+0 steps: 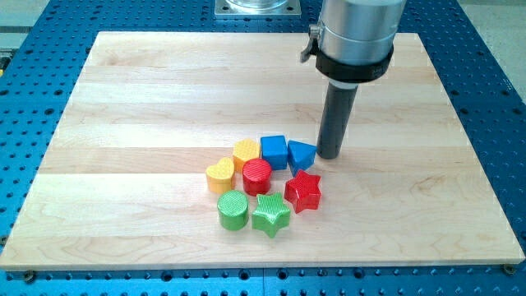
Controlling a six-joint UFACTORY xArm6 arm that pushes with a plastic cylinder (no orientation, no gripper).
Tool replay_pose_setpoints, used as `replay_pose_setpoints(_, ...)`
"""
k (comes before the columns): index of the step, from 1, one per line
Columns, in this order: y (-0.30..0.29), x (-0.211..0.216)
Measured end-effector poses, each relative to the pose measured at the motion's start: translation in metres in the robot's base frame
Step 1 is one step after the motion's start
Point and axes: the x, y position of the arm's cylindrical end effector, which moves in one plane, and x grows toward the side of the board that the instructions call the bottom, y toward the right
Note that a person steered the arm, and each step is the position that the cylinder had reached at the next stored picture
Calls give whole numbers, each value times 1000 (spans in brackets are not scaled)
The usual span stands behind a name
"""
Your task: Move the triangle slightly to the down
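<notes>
The blue triangle (301, 154) lies on the wooden board (148, 99), at the right end of a cluster of blocks. My tip (329, 154) stands just to the triangle's right, touching or almost touching its right side. A blue cube (274, 151) sits against the triangle's left. A red star (303, 191) lies just below the triangle.
Left of the cube are a yellow hexagon (246, 153) and a yellow heart (219, 175). A red cylinder (256, 176) sits in the cluster's middle. A green cylinder (233, 210) and a green star (271, 215) lie at the bottom.
</notes>
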Motion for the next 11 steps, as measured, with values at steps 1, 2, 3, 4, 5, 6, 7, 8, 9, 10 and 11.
replay_pose_setpoints(1, 3, 12)
replay_pose_setpoints(2, 7, 7)
replay_pose_setpoints(3, 15, -8)
replay_pose_setpoints(4, -19, -8)
replay_pose_setpoints(5, -28, -8)
replay_pose_setpoints(6, -28, -8)
replay_pose_setpoints(7, -20, -6)
replay_pose_setpoints(8, -8, -1)
replay_pose_setpoints(9, 2, 1)
replay_pose_setpoints(10, 7, 3)
replay_pose_setpoints(11, 26, 5)
